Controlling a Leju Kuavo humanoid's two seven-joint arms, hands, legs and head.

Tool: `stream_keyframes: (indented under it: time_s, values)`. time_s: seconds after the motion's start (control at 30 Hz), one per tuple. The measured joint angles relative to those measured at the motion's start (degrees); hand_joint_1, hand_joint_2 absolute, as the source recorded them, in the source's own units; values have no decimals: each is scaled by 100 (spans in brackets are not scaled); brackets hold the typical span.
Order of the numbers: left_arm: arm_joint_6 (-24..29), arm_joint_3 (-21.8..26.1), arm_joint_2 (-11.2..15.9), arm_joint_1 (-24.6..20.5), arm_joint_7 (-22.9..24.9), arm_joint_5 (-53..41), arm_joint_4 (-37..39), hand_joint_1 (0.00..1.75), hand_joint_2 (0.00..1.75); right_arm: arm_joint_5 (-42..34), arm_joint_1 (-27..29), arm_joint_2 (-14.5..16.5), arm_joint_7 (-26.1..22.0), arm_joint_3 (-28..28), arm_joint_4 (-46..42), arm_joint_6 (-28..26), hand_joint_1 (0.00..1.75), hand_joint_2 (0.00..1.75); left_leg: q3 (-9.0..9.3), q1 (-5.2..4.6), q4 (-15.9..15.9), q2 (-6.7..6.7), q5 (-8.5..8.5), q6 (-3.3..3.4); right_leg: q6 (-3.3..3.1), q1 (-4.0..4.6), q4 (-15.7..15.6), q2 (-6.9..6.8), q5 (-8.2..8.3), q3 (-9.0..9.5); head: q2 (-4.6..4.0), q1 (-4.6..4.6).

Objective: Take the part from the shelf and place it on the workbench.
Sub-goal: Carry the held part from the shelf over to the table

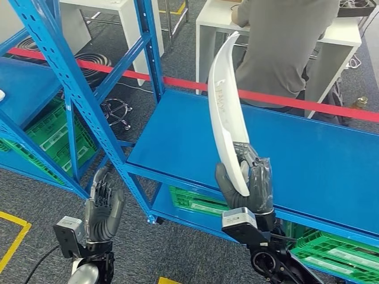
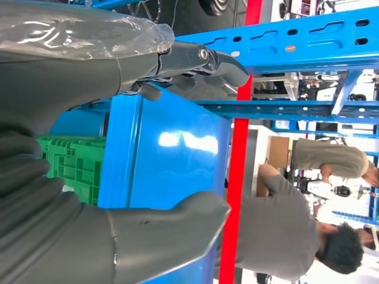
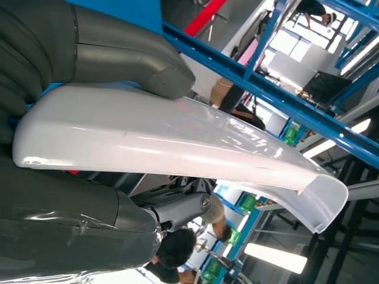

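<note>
Glossy smooth white plastic part [image 1: 227,112]; painted blue metal shelf [image 1: 312,160]

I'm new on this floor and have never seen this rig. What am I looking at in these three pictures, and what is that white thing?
It is a humanoid robot with two arms. The wide picture comes from its head, looking down; the other two come from cameras at its wrists, so they appear turned. The right hand grips a long curved white part, seen close in the right wrist view. The left hand holds nothing, its fingers apart. Ahead stands a blue shelf with green crates on its lower level. Behind a red tape a person leans at a white table.
</note>
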Motion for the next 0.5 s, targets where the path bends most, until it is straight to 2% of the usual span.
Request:
stream_keyframes:
  time_s: [0.23, 0.5]
  values:
    - [-4, 0, -1, 49, 38, -40, 0, 0, 175, -118, 86, 50, 72, -81, -24, -1, 175, 175, 0, 0, 0, 0, 0, 0, 0, -1, 0, 0, 0, 0, 0, 2]
    - [-4, 0, 0, 50, 43, -43, 0, 0, 175, -326, 148, 89, -64, -107, -28, 0, 175, 175, 0, 0, 0, 0, 0, 0, 0, 0, 0, 0, 0, 0, 0, 1]
